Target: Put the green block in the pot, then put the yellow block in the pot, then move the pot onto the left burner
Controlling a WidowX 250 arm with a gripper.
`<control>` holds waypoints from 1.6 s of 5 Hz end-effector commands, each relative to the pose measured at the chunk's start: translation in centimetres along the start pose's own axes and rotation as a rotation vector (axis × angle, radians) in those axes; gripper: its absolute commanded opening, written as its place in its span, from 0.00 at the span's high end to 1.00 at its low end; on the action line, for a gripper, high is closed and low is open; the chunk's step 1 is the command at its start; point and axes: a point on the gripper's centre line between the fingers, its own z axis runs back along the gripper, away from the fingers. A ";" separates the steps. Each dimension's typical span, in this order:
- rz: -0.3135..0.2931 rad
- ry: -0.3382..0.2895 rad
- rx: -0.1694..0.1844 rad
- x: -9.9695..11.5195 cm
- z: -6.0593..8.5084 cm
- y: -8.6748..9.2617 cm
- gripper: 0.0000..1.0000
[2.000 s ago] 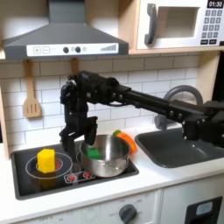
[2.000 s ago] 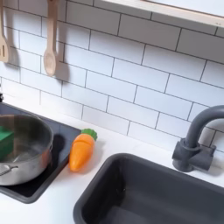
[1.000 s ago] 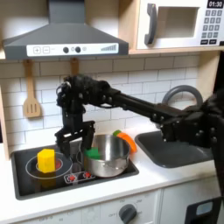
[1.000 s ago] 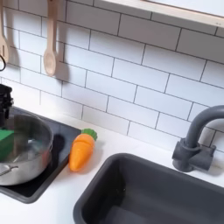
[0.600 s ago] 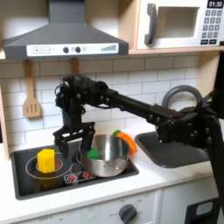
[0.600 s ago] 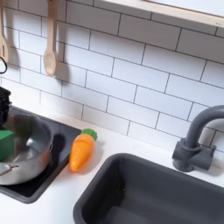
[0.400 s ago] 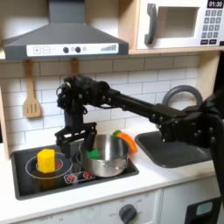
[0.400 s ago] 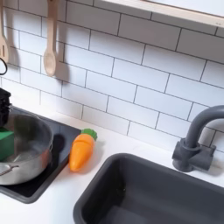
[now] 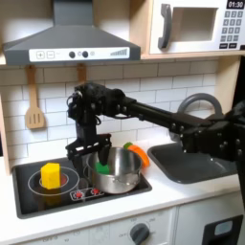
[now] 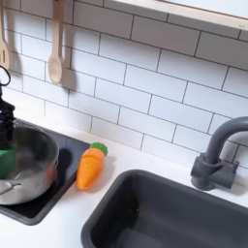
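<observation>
1. In the first exterior view the hand [image 9: 87, 151] hangs over the pot's left rim. Its two fingers [image 9: 75, 154] are spread apart with the rim between them; they touch neither the block nor the pot.
2. The yellow block sits on the burner at the first exterior view's left, well clear of the pot.
3. The pot stands on the burner at the first exterior view's right. The green block [image 9: 100, 168] lies inside it against the wall nearest the hand, partly hidden by the rim.
4. In the second exterior view the pot [image 10: 29, 167] is cut off by the second exterior view's left edge, and the green block [image 10: 6, 159] shows only as a green patch at that edge. A dark bit of the arm stands above it, too little to read.
5. A carrot [image 10: 90, 167] lies on the white tabletop [image 10: 68, 218] just beside the stovetop, between the pot and the sink [image 10: 174, 215]. In the first exterior view the carrot [image 9: 138, 152] is half hidden behind the pot.
6. The arm's far end blurs into the dark mass at the first exterior view's right.
</observation>
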 end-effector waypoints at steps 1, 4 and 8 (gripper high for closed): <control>0.010 -0.027 -0.006 0.0 0.0 -0.1 0.00; 0.009 -0.023 -0.026 -0.1 0.0 -0.5 0.00; -0.004 -0.004 -0.062 -1.2 0.3 -1.8 0.00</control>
